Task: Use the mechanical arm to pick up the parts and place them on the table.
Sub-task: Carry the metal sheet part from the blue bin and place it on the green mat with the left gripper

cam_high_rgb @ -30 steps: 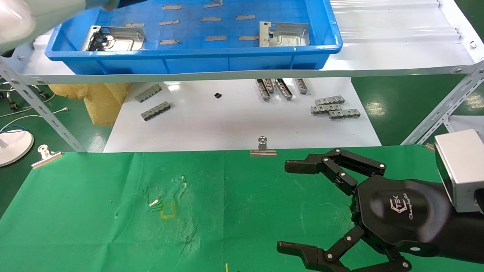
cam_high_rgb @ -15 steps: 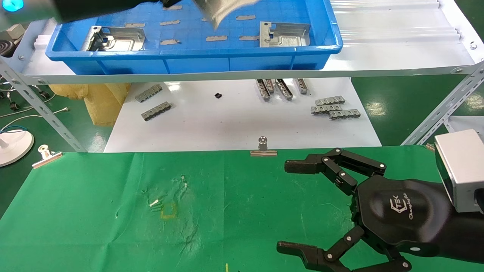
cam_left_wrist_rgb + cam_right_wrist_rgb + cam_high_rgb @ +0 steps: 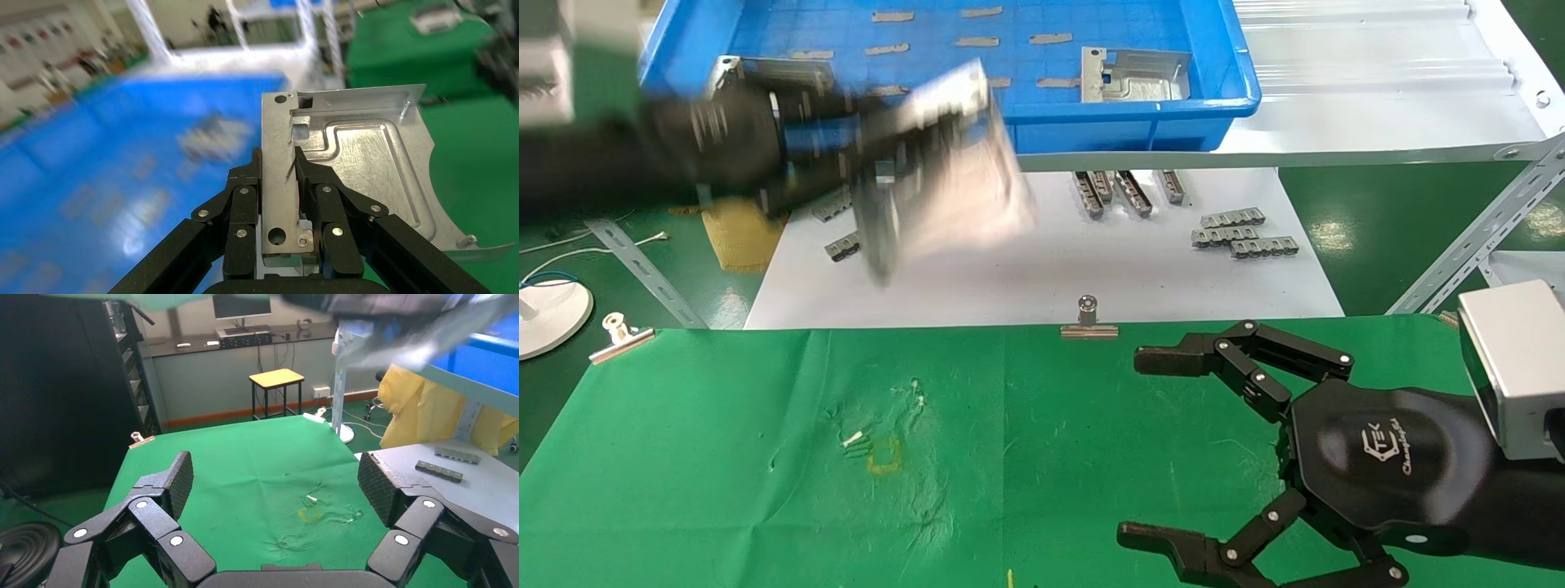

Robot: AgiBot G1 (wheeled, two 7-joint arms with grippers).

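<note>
My left gripper (image 3: 280,168) is shut on the folded holed edge of a silver stamped part (image 3: 361,162). In the head view the gripper (image 3: 878,155) and the part (image 3: 960,188) show blurred, in the air in front of the blue tray (image 3: 1140,122), above the white tabletop. Another part (image 3: 1133,73) lies in the tray at the right; one at the tray's left is mostly hidden behind my left arm. My right gripper (image 3: 1164,445) is open and empty, high over the right side of the green cloth table (image 3: 723,457). The yellow square mark (image 3: 883,454) shows on the cloth.
Small grey ribbed bars (image 3: 1242,230) lie on the white tabletop (image 3: 1026,269). Silver binder clips (image 3: 1088,320) hold the cloth's far edge. Angled metal frame struts (image 3: 1475,237) stand at both sides. A yellow bag (image 3: 735,229) hangs at the left.
My left gripper has come out of the tray with the part, moving down and toward me over the tray's front wall. The right arm has not moved.
</note>
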